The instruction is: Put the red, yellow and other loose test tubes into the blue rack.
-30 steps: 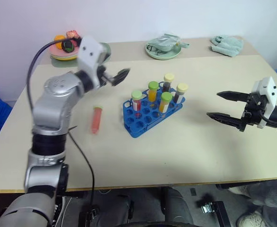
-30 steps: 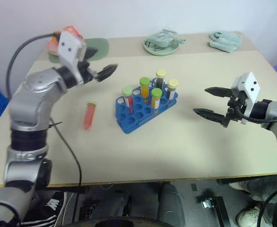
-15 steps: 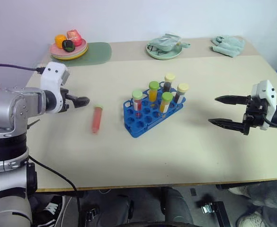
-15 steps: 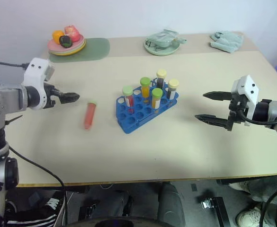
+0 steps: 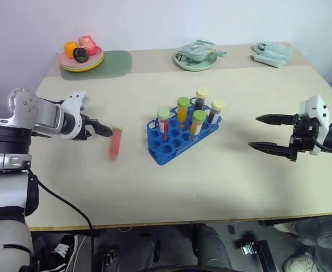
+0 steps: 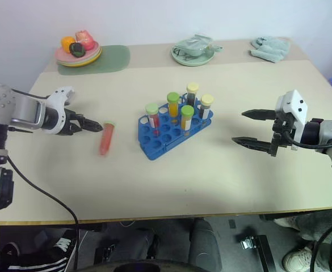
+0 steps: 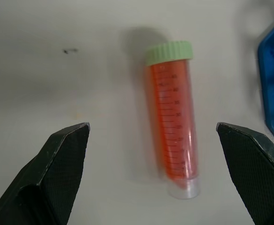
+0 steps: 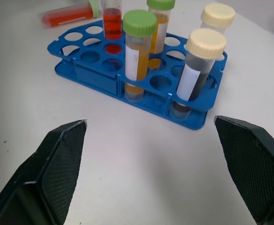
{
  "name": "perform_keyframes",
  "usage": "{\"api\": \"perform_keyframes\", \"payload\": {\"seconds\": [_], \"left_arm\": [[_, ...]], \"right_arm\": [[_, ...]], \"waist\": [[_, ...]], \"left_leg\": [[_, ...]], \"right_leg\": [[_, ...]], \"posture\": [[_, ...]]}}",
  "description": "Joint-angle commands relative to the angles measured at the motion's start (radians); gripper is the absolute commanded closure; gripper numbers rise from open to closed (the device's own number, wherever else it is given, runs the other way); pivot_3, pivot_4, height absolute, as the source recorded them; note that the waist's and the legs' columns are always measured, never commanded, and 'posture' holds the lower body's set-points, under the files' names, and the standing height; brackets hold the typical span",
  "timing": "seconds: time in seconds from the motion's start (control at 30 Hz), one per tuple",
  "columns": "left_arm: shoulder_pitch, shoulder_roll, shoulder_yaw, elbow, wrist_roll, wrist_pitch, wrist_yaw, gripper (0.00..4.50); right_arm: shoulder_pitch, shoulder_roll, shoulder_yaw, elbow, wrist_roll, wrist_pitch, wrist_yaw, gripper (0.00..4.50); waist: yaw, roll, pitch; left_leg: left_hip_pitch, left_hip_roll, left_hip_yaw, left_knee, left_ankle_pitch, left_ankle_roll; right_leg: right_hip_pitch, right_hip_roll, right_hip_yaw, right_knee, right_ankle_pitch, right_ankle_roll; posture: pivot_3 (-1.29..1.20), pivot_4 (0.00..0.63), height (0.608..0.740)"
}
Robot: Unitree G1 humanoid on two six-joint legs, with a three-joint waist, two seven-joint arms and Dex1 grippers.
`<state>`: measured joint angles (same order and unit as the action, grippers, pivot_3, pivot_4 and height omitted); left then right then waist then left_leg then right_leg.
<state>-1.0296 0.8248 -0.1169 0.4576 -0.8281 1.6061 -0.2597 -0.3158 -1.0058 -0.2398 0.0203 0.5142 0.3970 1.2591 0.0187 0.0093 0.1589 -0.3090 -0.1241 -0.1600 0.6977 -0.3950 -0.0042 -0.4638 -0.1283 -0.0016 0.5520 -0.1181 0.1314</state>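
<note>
1. My left pincer point(image 5: 106, 131) hangs open just beside the red tube point(image 5: 116, 143), touching nothing.
2. That tube lies flat on the tabletop point(image 5: 211, 181), near the blue rack point(image 5: 183, 136), where five tubes already stand.
3. It looks light, stiff and slick; I judge mid-barrel, below the green cap point(image 7: 168, 52), the best hold.
4. My right pincer point(image 5: 270, 134) waits open and empty.

Bare worktop point(image 5: 222, 181) across lower frame, both sides of blue rack point(image 5: 180, 136); upright capped tubes point(image 5: 198, 122) block rack's upper-right end.
</note>
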Motion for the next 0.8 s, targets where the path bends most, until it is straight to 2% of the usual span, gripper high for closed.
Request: {"api": "perform_keyframes", "payload": {"seconds": [0.03,0.13,0.27,0.4,0.7,0.8], "left_arm": [[-0.05,0.02,-0.069,0.027,-0.076,0.008,0.018,0.05],[-0.065,0.009,-0.101,0.054,-0.112,0.008,0.055,0.05],[-0.082,-0.048,-0.074,0.128,-0.118,0.008,0.12,0.05],[-0.046,-0.055,-0.078,0.104,-0.133,0.008,0.166,0.05],[-0.045,-0.145,0.001,0.164,-0.103,0.008,0.257,0.05],[-0.034,-0.16,0.04,0.178,-0.092,0.008,0.3,0.87]], "right_arm": [[0.006,-0.001,-0.029,-0.031,0.009,-0.009,-0.007,0.0],[0.013,0.001,-0.03,-0.031,0.009,-0.014,-0.009,0.0],[0.016,0.012,-0.023,-0.029,0.005,-0.021,-0.018,0.0],[0.017,0.013,-0.022,-0.027,0.004,-0.025,-0.019,0.0],[0.013,0.006,-0.02,-0.029,0.003,-0.024,-0.017,0.0],[0.011,0.0,-0.023,-0.035,0.009,-0.014,-0.014,0.0]], "waist": [[-0.007,0.0,0.0],[-0.009,0.0,0.0],[-0.008,0.0,0.0],[-0.009,0.0,0.0],[-0.004,0.001,0.0],[-0.003,0.001,0.0]], "left_leg": [[0.0,0.0,0.0,0.0,0.0,0.0],[0.0,0.0,0.0,0.0,0.0,0.0],[0.0,0.0,0.0,0.0,0.0,0.0],[0.0,0.0,0.001,0.0,0.0,0.0],[0.0,-0.001,0.001,0.001,0.0,0.0],[0.001,-0.001,0.001,0.001,0.0,-0.001]], "right_leg": [[0.0,0.0,0.0,0.0,0.0,0.0],[-0.001,0.0,0.0,0.0,0.0,0.0],[-0.001,0.0,0.0,0.001,0.0,0.0],[-0.001,0.0,0.0,0.001,0.0,0.0],[-0.001,0.0,0.001,0.001,0.0,0.0],[0.0,-0.001,0.001,0.002,0.0,0.0]], "posture": [[0.0,0.15,0.74],[0.0,0.15,0.74],[0.0,0.15,0.74],[0.0,0.15,0.74],[0.0,0.15,0.74],[0.0,0.15,0.74]]}}
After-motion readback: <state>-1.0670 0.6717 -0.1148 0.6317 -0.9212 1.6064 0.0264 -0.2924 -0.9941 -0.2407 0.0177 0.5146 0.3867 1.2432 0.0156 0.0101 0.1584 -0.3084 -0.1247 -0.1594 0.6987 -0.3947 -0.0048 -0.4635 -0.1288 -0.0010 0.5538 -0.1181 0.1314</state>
